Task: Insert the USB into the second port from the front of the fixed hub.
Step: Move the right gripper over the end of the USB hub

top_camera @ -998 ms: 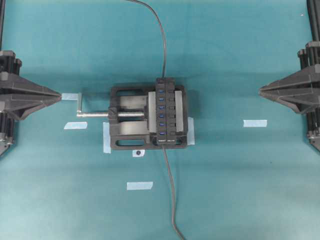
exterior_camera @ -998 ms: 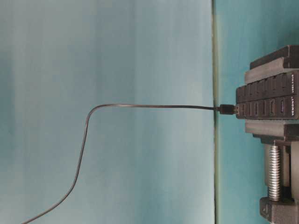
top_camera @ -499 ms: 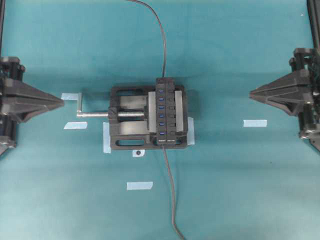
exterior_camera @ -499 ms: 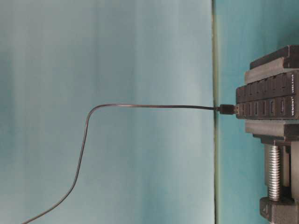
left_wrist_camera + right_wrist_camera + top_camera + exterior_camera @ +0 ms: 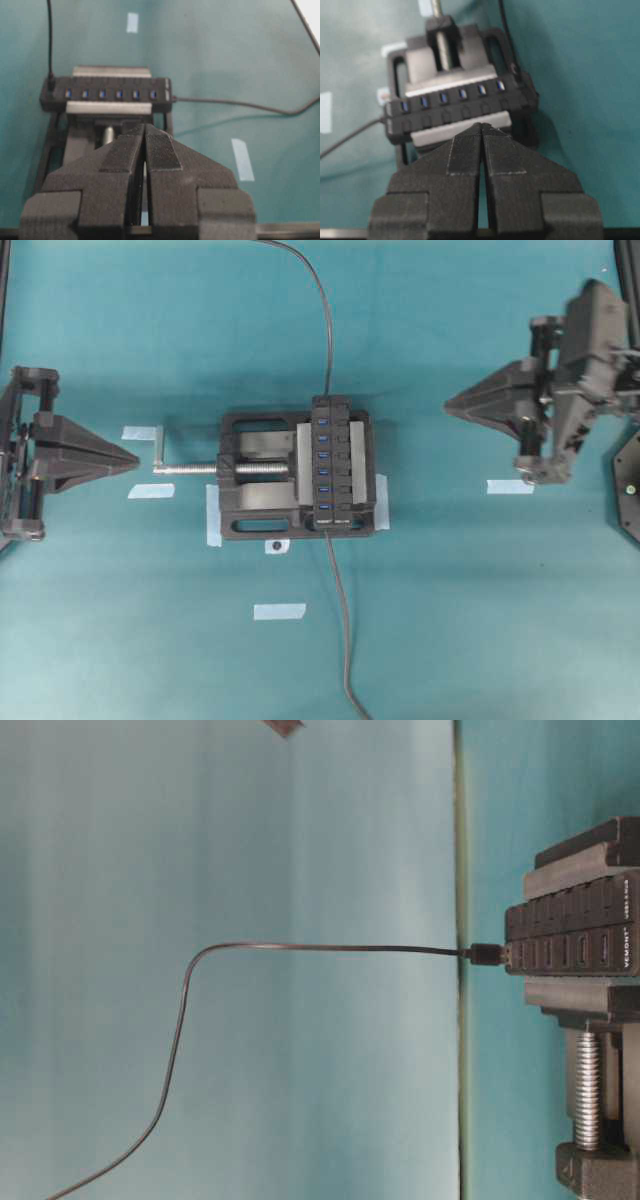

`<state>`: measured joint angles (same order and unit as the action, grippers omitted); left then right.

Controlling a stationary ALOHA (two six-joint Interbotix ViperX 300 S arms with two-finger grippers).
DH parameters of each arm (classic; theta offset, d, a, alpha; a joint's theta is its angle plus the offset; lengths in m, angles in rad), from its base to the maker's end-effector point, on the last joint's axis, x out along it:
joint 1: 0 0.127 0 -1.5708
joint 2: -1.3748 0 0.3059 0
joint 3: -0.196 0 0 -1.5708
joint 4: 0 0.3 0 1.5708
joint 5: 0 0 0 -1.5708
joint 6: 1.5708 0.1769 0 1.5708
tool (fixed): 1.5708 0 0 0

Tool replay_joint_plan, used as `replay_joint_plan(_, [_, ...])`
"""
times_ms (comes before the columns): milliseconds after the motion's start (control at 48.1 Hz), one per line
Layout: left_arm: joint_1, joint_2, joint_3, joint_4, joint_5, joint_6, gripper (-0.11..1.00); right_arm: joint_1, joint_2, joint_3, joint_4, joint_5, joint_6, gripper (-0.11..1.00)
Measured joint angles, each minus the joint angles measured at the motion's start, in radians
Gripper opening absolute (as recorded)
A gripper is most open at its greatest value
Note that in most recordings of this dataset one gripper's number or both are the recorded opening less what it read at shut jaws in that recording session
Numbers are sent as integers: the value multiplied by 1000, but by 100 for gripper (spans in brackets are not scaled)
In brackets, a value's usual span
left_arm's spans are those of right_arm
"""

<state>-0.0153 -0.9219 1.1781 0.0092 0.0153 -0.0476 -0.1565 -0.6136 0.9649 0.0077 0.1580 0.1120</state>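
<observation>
The fixed hub [image 5: 333, 462] is a long black bar with a row of blue ports, clamped in a black vise [image 5: 255, 478]. The USB plug [image 5: 50, 85] stands in the port at the hub's far end [image 5: 487, 953], and its thin cable [image 5: 322, 310] rises away. The second port from the front [image 5: 323, 488] is empty; it also shows in the left wrist view [image 5: 136, 93]. My left gripper [image 5: 135, 455] is shut and empty, left of the vise handle. My right gripper [image 5: 447, 403] is shut and empty, well right of the hub [image 5: 460, 107].
The hub's own dark cable [image 5: 342, 620] leaves its front end and runs to the front table edge. The vise's silver screw [image 5: 190, 468] and handle [image 5: 160, 445] stick out to the left. Blue tape strips [image 5: 279, 611] [image 5: 510, 486] [image 5: 151, 490] lie on the teal cloth.
Both arms have moved in toward the vise. The right arm has come much further, lowering and tilting. The hub, plug and cables have not moved.
</observation>
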Motion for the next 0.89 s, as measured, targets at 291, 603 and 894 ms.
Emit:
replay_joint_plan(291, [2,-20,-2,-2,48,-3,0,-37,115,-51,-8,17,-2,3])
replay_joint_plan(603, [0,-20,-2,0,46,-5,0,-58,290,-152,-71,41,-2,3])
replay_joint_plan(894, [0,-20,-2,-2,48,-5,0,-60,434,-244,-150,92,-2,3])
